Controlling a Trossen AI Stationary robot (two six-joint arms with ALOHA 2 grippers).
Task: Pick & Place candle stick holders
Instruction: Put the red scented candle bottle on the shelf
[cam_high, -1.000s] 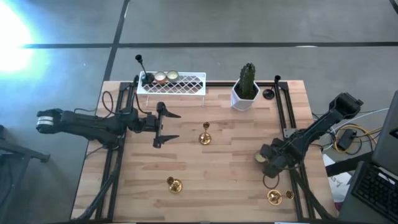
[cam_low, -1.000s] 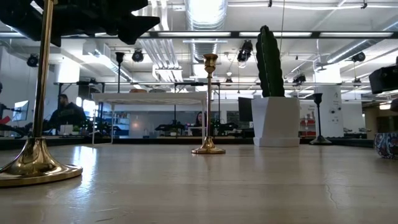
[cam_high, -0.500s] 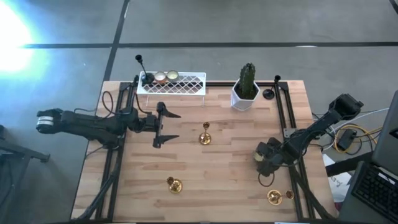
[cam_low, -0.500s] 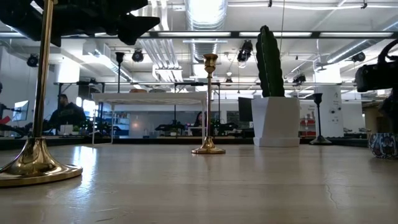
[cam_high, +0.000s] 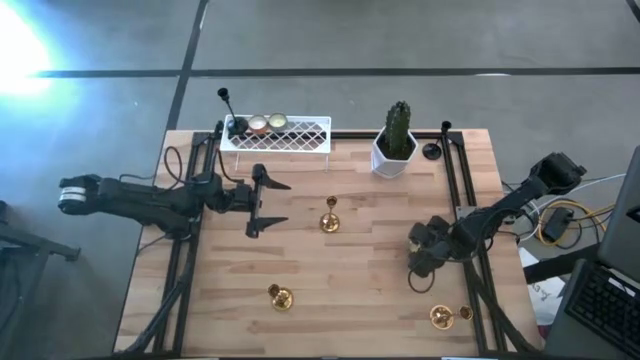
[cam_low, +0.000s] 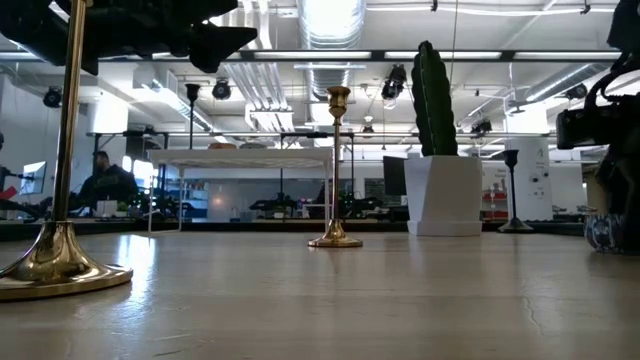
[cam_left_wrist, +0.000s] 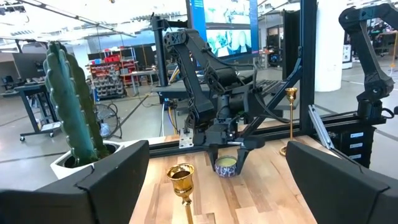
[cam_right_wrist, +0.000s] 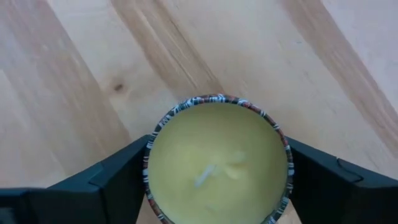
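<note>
My right gripper (cam_high: 424, 256) is shut on a low round cup (cam_right_wrist: 217, 163) with a patterned rim and pale wax, at the table's right side; the cup also shows in the left wrist view (cam_left_wrist: 227, 165). My left gripper (cam_high: 285, 203) is open and empty, held level left of a gold stemmed holder (cam_high: 330, 218) that stands on its round base. A second gold holder (cam_high: 280, 296) stands near front left, and a third (cam_high: 441, 316) near front right. Two cream-gold cups (cam_high: 268, 123) sit on the white lattice tray (cam_high: 300, 136). A black stemmed holder (cam_high: 445, 130) stands at the far right. My right gripper pinches the cup's round side wall (cam_right_wrist: 151, 163) between its two fingers (cam_right_wrist: 112, 180), one on each opposite side. The fingers come from above, pointing down. The cup sits upright with its mouth up, low over the wood; I cannot tell whether it is clear of the table.
A white pot with a green cactus (cam_high: 396, 140) stands at the far right of centre. A second black stemmed holder (cam_high: 226, 100) stands by the tray's left end. Black frame rails (cam_high: 455, 190) run along both table sides. Bare wood (cam_high: 350, 280) lies in the middle.
My right gripper has moved toward the table's left edge and slightly toward the far edge, closing on the cup.
</note>
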